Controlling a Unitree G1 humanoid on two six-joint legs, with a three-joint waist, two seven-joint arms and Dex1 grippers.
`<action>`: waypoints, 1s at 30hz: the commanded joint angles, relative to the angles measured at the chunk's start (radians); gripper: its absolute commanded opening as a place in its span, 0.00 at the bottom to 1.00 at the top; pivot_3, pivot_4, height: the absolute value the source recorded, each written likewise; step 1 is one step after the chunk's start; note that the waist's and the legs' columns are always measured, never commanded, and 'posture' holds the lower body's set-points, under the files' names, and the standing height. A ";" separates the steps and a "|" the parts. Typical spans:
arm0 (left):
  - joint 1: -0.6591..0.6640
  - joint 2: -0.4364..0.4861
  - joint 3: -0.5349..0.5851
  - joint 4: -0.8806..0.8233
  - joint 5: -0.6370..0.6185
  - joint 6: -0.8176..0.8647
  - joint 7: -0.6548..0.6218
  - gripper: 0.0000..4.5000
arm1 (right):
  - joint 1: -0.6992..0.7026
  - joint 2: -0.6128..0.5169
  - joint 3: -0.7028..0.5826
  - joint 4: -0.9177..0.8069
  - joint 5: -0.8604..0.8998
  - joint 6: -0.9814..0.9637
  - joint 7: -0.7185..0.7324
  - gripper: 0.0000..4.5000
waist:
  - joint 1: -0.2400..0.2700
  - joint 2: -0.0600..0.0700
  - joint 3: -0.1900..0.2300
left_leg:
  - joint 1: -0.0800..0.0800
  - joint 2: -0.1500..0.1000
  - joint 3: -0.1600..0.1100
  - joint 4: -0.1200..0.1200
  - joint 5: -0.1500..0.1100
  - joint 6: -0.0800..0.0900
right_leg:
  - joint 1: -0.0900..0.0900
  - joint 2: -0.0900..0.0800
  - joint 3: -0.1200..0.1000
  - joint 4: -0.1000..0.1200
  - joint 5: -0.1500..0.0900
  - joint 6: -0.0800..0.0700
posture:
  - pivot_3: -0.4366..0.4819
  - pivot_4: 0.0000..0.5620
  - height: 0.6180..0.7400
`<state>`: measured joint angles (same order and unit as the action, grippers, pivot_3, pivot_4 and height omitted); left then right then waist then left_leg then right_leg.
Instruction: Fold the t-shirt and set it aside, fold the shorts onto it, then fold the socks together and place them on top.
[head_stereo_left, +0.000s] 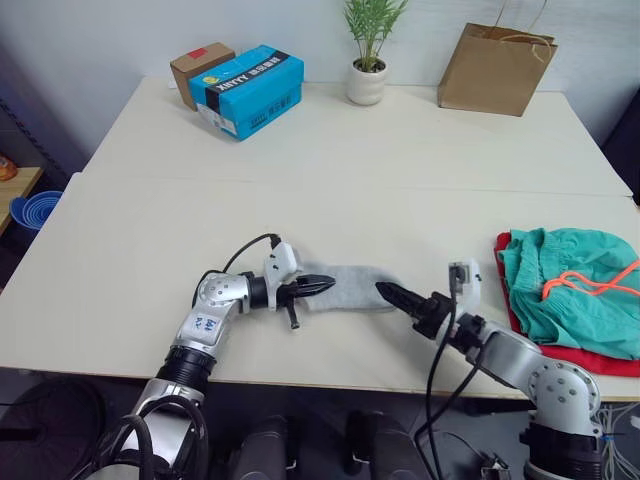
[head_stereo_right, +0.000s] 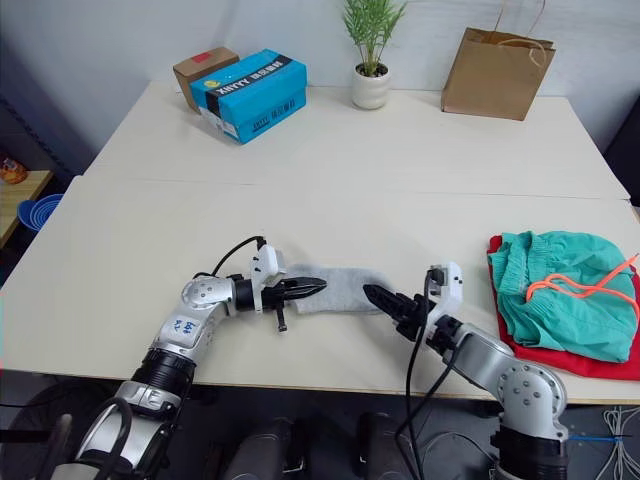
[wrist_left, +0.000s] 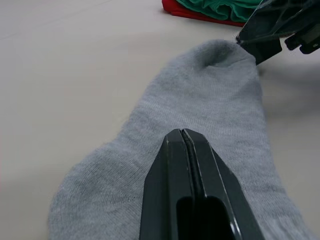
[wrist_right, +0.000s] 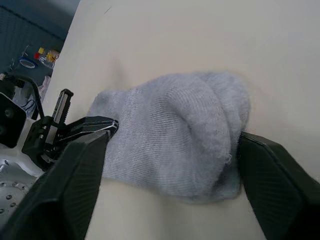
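Socks (head_stereo_left: 345, 287) lie flat near the tabletop's (head_stereo_left: 300, 160) front edge, mid-width. My left gripper (head_stereo_left: 318, 288) is clamped shut on one end; right gripper (wrist_right: 170, 165) is spread wide around the other. Soft, light knit that bunches easily, so I'd pinch both layers at the ends.

The setting was an office-like test room arranged as a staged workspace. Two pale tables (head_stereo_left: 330, 140) stood pushed together against a plain light wall. At 11 o'clock lay a blue shoebox (head_stereo_left: 246, 90) beside a small cardboard box (head_stereo_left: 200, 65); at 12 o'clock stood a potted plant (head_stereo_left: 369, 50); at 1 o'clock stood a paper bag (head_stereo_left: 497, 68). At 9 o'clock, off the table, a side shelf held blue bowls (head_stereo_left: 30, 210).
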<state>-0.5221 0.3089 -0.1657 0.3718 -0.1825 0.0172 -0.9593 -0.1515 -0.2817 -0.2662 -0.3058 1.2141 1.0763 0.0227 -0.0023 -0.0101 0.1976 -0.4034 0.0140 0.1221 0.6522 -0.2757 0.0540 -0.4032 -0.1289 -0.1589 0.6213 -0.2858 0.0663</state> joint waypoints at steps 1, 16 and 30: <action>-0.003 -0.007 -0.002 0.000 0.011 -0.011 0.008 0.00 | -0.015 0.013 0.024 0.006 -0.007 -0.006 -0.011 0.55 | 0.001 0.000 0.000 | -0.001 0.000 0.000 0.000 0.000 0.000 | -0.001 0.000 0.000 0.000 0.000 0.000 | 0.48 0.27 1.00; 0.001 -0.026 0.007 -0.049 0.008 0.052 0.049 0.00 | -0.098 -0.124 0.121 -0.124 -0.158 -0.039 0.066 0.00 | -0.001 0.000 0.000 | -0.003 -0.001 0.001 -0.001 0.001 0.001 | -0.004 0.000 0.001 0.000 0.000 0.000 | 0.48 0.27 1.00; 0.013 -0.004 0.022 -0.136 0.003 0.198 0.113 0.00 | -0.277 -0.007 0.250 -0.097 -0.205 0.070 -0.040 0.00 | 0.000 0.000 0.000 | -0.004 -0.001 0.001 -0.001 0.003 -0.003 | -0.005 0.000 0.001 0.001 0.000 0.000 | 0.48 0.27 1.00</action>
<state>-0.5092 0.2921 -0.1571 0.2699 -0.1749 0.1894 -0.8604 -0.4111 -0.2967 -0.0302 -0.3891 1.0158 1.1418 -0.0329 -0.0022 -0.0101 0.1976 -0.4072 0.0134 0.1236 0.6509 -0.2723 0.0507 -0.4083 -0.1292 -0.1581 0.6222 -0.2858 0.0665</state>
